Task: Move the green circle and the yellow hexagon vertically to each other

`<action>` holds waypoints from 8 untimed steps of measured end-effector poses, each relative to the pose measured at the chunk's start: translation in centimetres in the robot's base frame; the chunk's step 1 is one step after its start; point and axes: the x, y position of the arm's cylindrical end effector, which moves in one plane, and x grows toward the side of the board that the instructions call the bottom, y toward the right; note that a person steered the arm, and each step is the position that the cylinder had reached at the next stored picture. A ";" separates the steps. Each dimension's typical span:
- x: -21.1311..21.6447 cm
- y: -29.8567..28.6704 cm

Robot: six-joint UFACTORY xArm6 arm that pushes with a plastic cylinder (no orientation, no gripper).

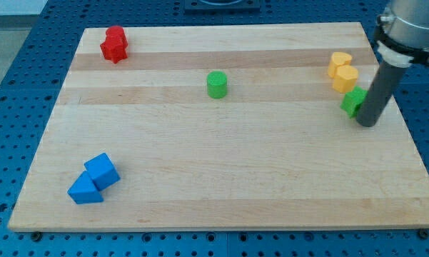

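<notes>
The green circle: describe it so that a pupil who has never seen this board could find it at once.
Start from the wooden board and look at its upper middle. The green circle stands there alone, a short round block. The other green block sits at the view's right, under the yellow blocks and against my tip.

This looks like a robotics lab bench. A pale wooden board surface [221, 185], made of glued planks, rests on a blue metal plate [14, 78] drilled with a regular grid of small mounting holes, the kind used for fixing test rigs. A grey and white robot arm [407, 28] comes in at the view's top right, ending in a straight dark rod. Small bright plastic blocks lie scattered on the board, like test pieces.
</notes>
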 end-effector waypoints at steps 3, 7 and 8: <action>-4.4 4.0; -8.9 1.2; -8.9 -1.1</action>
